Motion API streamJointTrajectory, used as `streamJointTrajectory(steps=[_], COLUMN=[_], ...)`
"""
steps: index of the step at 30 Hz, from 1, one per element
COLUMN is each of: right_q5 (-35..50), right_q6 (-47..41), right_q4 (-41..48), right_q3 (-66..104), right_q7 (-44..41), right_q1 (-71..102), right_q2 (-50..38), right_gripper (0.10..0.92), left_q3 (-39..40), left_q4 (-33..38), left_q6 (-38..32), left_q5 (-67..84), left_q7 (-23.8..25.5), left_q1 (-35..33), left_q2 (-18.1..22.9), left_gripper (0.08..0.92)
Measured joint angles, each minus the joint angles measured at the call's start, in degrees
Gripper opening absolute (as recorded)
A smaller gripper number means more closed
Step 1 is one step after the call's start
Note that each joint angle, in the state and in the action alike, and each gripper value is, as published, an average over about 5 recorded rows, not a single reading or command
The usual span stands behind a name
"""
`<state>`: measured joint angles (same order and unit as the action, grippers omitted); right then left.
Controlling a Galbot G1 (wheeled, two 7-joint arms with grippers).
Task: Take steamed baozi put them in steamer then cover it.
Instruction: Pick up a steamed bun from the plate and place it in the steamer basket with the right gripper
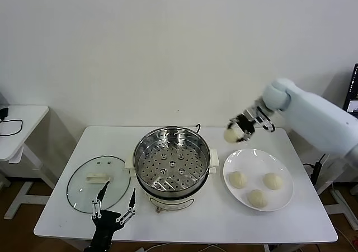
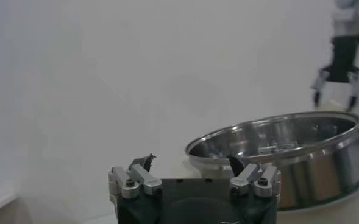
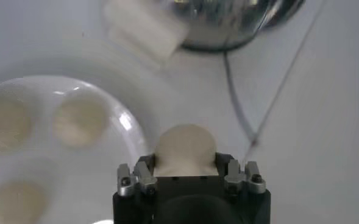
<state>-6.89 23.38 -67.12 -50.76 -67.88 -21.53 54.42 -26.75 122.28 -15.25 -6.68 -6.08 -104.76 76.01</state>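
Observation:
My right gripper (image 1: 235, 130) is shut on one steamed baozi (image 1: 230, 134), a cream-white bun, held in the air between the steamer (image 1: 172, 162) and the white plate (image 1: 282, 176). The wrist view shows that baozi (image 3: 185, 149) squeezed between both jaws. Three more baozi (image 1: 238, 179) (image 1: 273, 180) (image 1: 257, 198) lie on the plate. The steel steamer stands mid-table with its perforated tray bare. The glass cover (image 1: 98, 182) lies flat to the steamer's left. My left gripper (image 1: 114, 204) hangs open at the table's front edge beside the cover, holding nothing.
A black cable (image 3: 240, 103) runs across the table behind the steamer. A small white side table (image 1: 19, 123) stands at the far left. The wall is close behind the table.

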Motion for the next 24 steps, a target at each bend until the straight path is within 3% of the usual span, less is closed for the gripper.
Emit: streamJointTrajectory(steps=[11,24], right_q5=[-5.6,-13.6], right_q6=[9.3,13.9], right_q4=[-2.2,2.5], right_q3=[-2.4,-2.7], right_q7=[-0.5,-1.7], right_q1=[-2.4,1.5], right_q2=[9.8,19.6], right_gripper=[0.670,0.670], left_q3=[-0.1,-0.5], left_q4=[0.7,0.9], left_q6=[-0.1,-0.2], left_q5=[0.0,0.2], left_q7=[-0.2,-0.5], left_q1=[-0.4,-0.5], left_q2=[0.0,0.1], left_gripper=[0.823,0.823])
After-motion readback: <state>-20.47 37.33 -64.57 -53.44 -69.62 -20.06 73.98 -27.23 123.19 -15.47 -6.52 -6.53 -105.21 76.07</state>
